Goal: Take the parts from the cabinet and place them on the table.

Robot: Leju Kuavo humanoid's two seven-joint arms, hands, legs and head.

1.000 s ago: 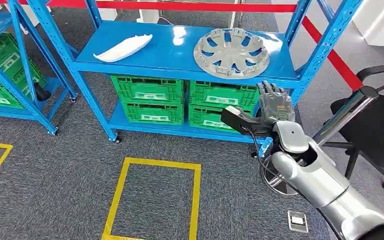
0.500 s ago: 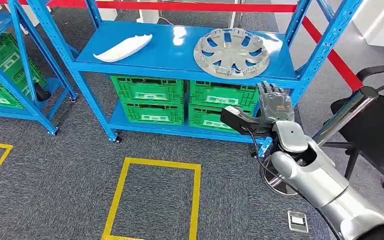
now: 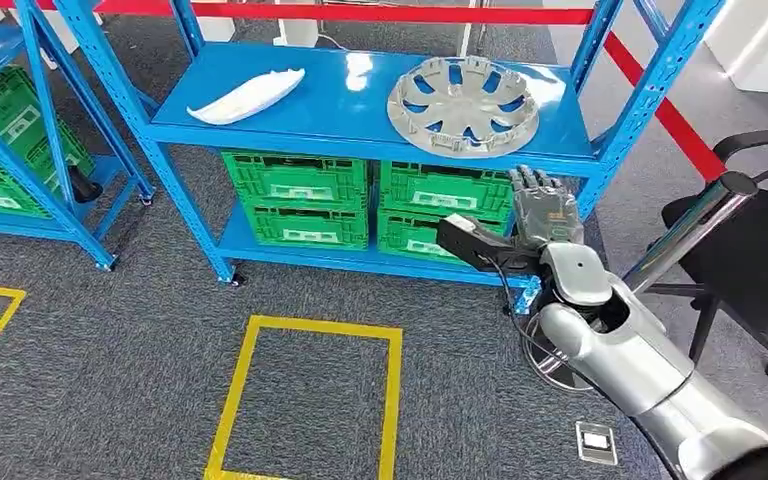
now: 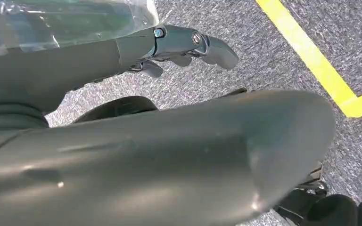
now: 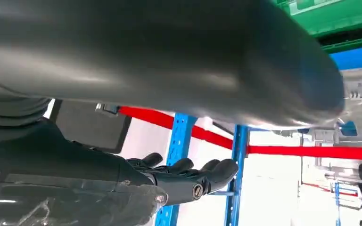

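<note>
Head view: right hand [image 3: 543, 212] is raised in front of the blue rack [image 3: 360, 110], just below the front edge of the top shelf, fingers straight and apart, holding nothing. It sits under the right end of that shelf, near the right upright.

Parts on the top shelf:
- hubcap [image 3: 463, 105] — silver-grey, lying flat on the right half, just above and a bit left of the hand, not touching it.
- white part [image 3: 248, 95] — long, curved, lying on the left half, well apart from the hubcap.

Below the shelf, green crates [image 3: 360, 200] are stacked two high, side by side on the lower shelf. The hand overlaps the right-hand stack in the picture; can't tell whether it touches.

Right wrist view: right hand's dark fingers [image 5: 188, 172] are extended side by side with nothing between them, blue uprights and a red strip behind.

Left wrist view: left hand [image 4: 179, 49] is over grey carpet, fingers loosely bent and apart — nothing in it. Yellow floor tape [image 4: 311, 61] runs just beside it.

Floor in the head view: grey carpet with a yellow tape rectangle [image 3: 312, 395] in front of the rack. Black chair [image 3: 750, 250] stands to the right of the arm. Second blue rack [image 3: 20, 130] with green crates at far left.
</note>
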